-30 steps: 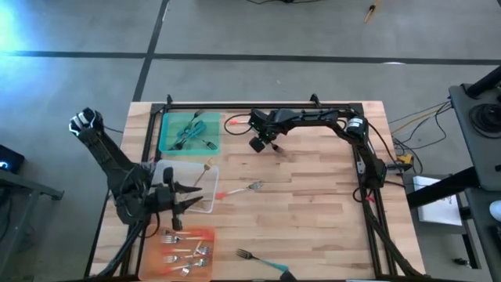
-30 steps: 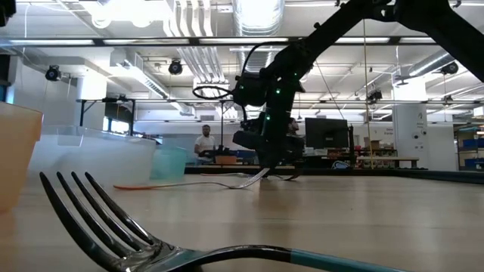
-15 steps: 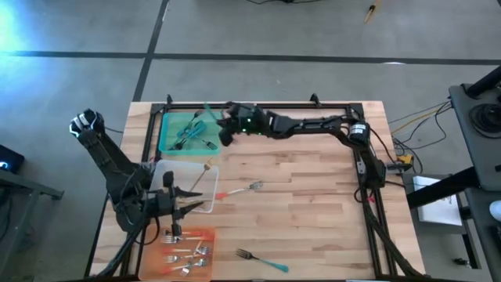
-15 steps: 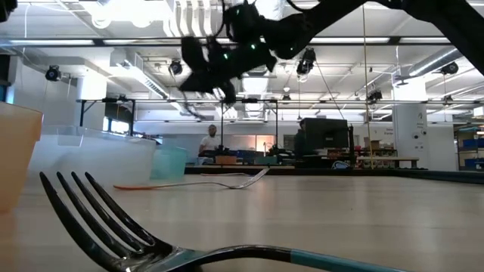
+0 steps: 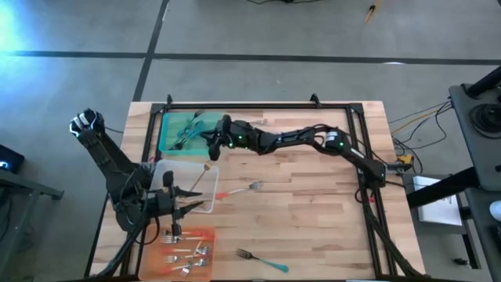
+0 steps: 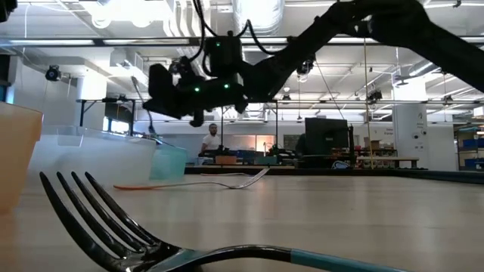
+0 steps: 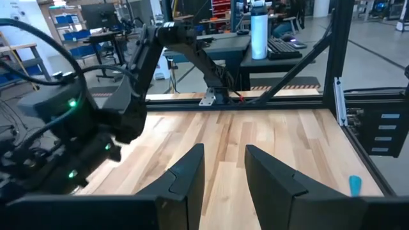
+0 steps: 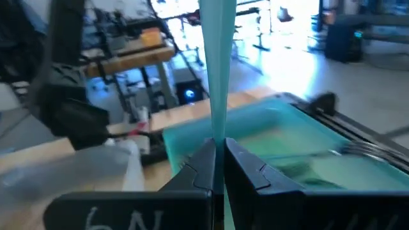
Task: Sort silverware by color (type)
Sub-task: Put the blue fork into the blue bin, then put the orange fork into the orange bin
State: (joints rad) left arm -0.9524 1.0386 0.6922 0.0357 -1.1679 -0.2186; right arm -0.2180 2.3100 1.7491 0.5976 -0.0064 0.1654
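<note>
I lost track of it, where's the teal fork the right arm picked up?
The teal fork is clamped in the right gripper, held above the green tray at the table's far left in the high view.

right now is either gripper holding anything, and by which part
The right gripper pinches a teal-handled fork by its handle, over the green tray. The left gripper holds nothing.

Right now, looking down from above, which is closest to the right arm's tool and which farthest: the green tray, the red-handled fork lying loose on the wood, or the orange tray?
1. Green tray: at the far left corner, right beside the right tool, which holds a teal-handled fork.
2. Red-handled fork: mid-table, nearer the front.
3. Orange tray: front left corner, beyond the left tool.
</note>
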